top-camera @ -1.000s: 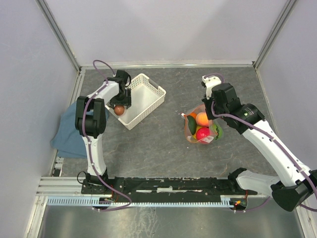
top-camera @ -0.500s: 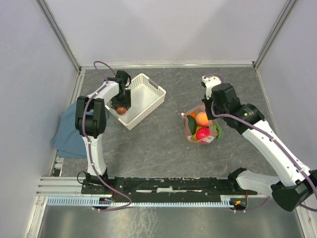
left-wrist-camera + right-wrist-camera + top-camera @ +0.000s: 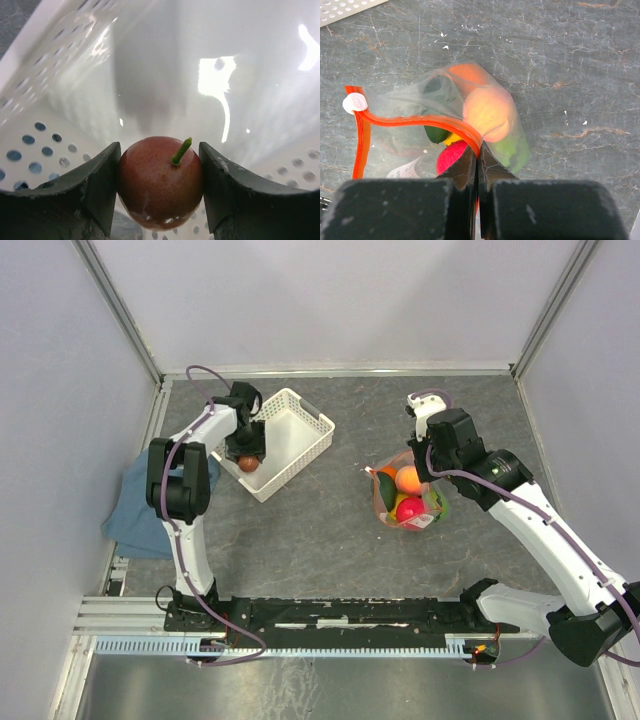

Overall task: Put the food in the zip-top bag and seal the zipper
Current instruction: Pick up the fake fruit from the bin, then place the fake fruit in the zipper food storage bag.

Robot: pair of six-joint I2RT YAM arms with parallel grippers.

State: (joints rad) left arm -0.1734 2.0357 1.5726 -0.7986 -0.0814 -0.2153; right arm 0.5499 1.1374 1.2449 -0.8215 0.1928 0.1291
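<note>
Left tool (image 3: 160, 152) tighter around brown piece (image 3: 157, 192)

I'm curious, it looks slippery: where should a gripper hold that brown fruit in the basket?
I'd grip the fruit across its round middle, from above: the basket walls block the sides, and the stem points up between the fingers.

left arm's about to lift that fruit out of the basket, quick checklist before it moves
1. Left gripper touching the brown fruit on both sides: ok.
2. Way out of the basket free: cannot tell; the fruit sits low beside a wall.
3. Right gripper shut on the zipper, holding the bag: ok.
4. Slider parked at the zipper's end: ok.
5. Bag mouth wide enough for one more fruit: cannot tell; the peach and others crowd it.
</note>
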